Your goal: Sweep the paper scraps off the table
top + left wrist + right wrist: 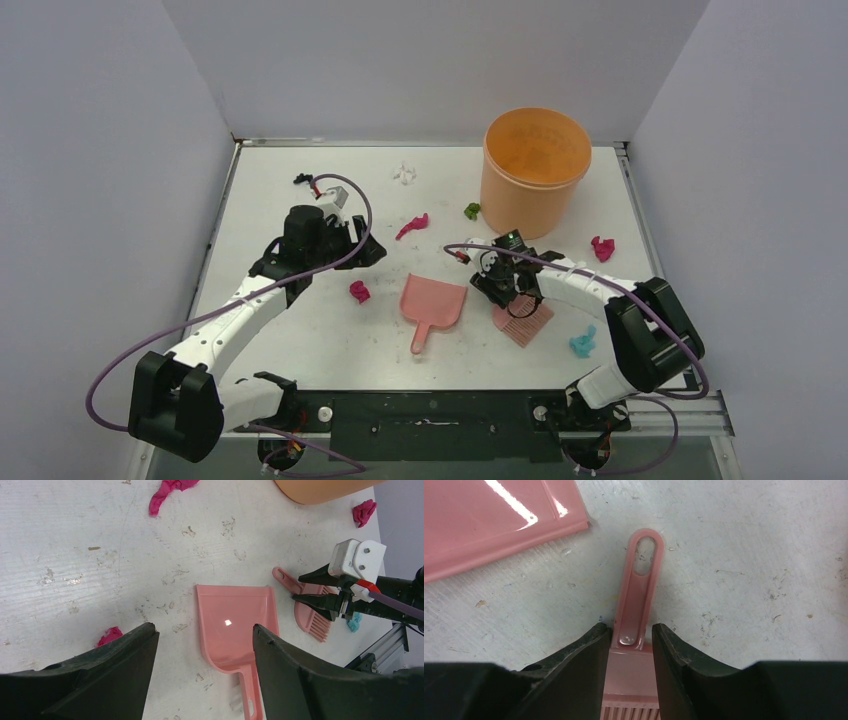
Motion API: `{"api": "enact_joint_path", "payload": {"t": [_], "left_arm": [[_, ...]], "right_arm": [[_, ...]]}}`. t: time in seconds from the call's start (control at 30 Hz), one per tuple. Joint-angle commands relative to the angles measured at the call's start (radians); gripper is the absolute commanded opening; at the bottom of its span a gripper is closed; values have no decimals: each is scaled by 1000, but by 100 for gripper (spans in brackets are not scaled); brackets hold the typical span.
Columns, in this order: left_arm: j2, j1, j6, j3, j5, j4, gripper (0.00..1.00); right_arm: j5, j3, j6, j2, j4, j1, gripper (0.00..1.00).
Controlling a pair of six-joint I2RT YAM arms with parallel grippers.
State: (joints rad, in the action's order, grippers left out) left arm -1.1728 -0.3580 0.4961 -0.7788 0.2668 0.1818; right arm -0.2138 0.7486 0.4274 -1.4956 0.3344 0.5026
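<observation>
Paper scraps lie scattered on the white table (300, 330): magenta ones (411, 226) (359, 291) (602, 247), a green one (471, 210), a white one (404, 174), a light blue one (583, 342) and a black one (300, 180). The pink dustpan (433, 305) lies flat at mid table. My right gripper (505, 287) is closing on the neck of the pink hand brush (639, 590), which lies on the table. My left gripper (205, 630) is open and empty, above the table left of the dustpan (237, 625), with a magenta scrap (110, 636) beside its left finger.
An orange bucket (535, 165) stands at the back right, just behind my right gripper. Grey walls close in the table on three sides. In the left wrist view the brush (307, 615) lies right of the dustpan.
</observation>
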Motion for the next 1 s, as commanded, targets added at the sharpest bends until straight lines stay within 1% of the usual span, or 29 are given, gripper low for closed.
{"api": "enact_joint_path", "payload": {"t": [0.0, 0.1, 0.27, 0.3, 0.37, 0.4, 0.53, 0.63, 0.7, 0.73, 0.77, 0.8, 0.97], "left_arm": [[1, 5, 7, -28, 27, -48, 67], [-5, 5, 19, -24, 50, -63, 67], [-37, 5, 62, -10, 172, -139, 67], [-42, 5, 72, -7, 190, -160, 67], [-50, 4, 93, 4, 206, -196, 66], [-56, 4, 108, 7, 211, -215, 66], [-82, 4, 166, 18, 242, -272, 65], [-116, -7, 239, 36, 320, -362, 65], [-132, -37, 261, 30, 345, -393, 63], [-136, -58, 259, 20, 348, -392, 59], [-137, -81, 252, 4, 345, -375, 56], [-136, -110, 243, -14, 334, -351, 55], [-159, -303, 170, -123, 190, -225, 59]], "right_arm": [[-21, 53, -5, -41, 57, -12, 36], [0, 51, -11, -50, 50, -13, 36], [42, 57, -24, -90, 61, -15, 32], [42, 60, -24, -92, 65, -17, 28], [28, 65, -22, -82, 75, -17, 12], [19, 65, -22, -65, 75, -17, 6], [-42, 48, -22, 45, 49, -38, 5], [-141, 29, -21, 139, 36, -72, 5], [-231, 16, -2, 191, 43, -85, 5], [-274, 11, 9, 212, 50, -87, 5], [-307, 8, 20, 230, 57, -87, 5], [-338, 6, 27, 246, 65, -88, 5], [-444, 14, 81, 243, 120, -90, 5]]}}
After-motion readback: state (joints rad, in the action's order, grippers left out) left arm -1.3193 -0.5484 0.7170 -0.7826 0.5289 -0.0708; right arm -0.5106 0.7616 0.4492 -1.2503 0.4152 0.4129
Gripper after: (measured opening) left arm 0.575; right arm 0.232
